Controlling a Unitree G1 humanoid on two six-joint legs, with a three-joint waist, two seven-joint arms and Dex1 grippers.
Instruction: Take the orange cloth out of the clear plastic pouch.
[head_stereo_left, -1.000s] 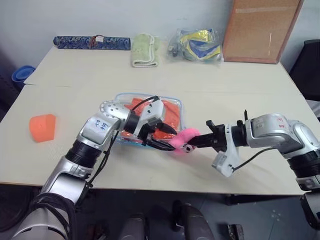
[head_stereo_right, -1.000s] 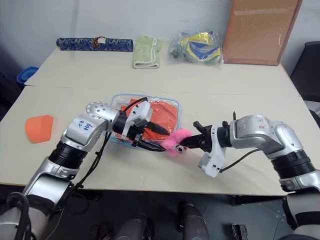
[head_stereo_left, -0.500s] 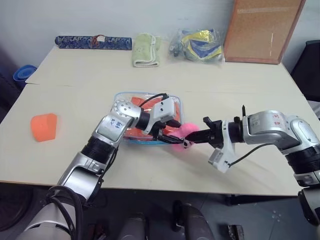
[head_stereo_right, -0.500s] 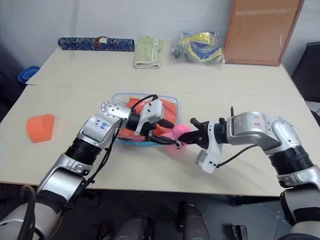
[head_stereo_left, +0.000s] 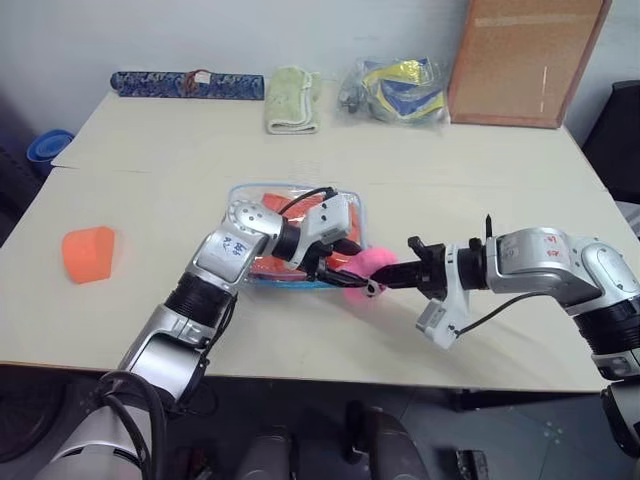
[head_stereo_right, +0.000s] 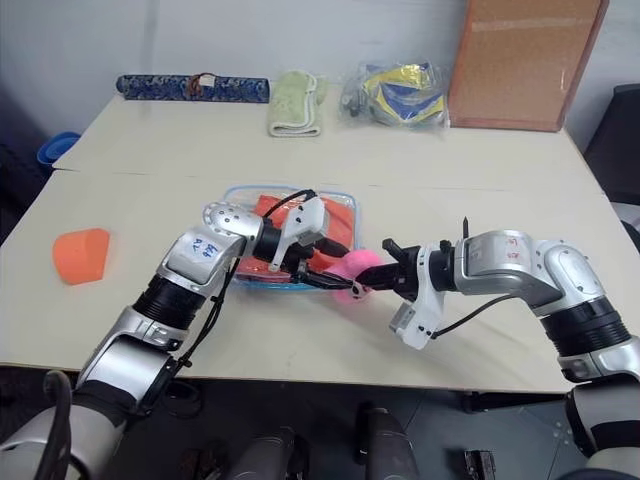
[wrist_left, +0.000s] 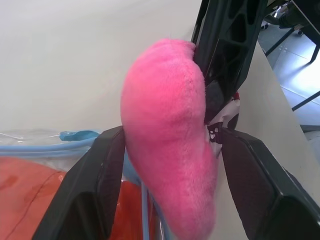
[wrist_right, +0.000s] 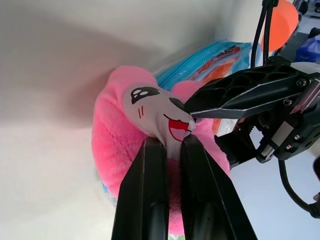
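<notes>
Grippers meet at the pouch's right end, and the scene tightens. The right gripper (head_stereo_right: 372, 279) is pinched shut on the pink plush bunny charm (wrist_right: 145, 135), its two black fingers clamped on the white face patch, holding the charm up above the table (head_stereo_left: 300, 150). The left gripper (head_stereo_left: 345, 263) has slid rightward along the pouch since a second ago, when its fingers were already at the pink plush; now its fingers (wrist_left: 100, 185) straddle the plush charm, partly open with the pink fur between them (whether they actually press on it I cannot tell). They look to have kept the same gap as they arrived.

The orange cloth (head_stereo_left: 268, 211) is still wholly inside the pouch, which lies flat near the table's middle, folded orange showing through the plastic behind the left forearm. Nothing has come out.

So what does the shift mean? My read: the left hand is about to take the plush from the right hand. Extraction itself has not begun, and the pouch must be opened first. Risk here is crowding, two sets of fingers on one small plush toy.
</notes>
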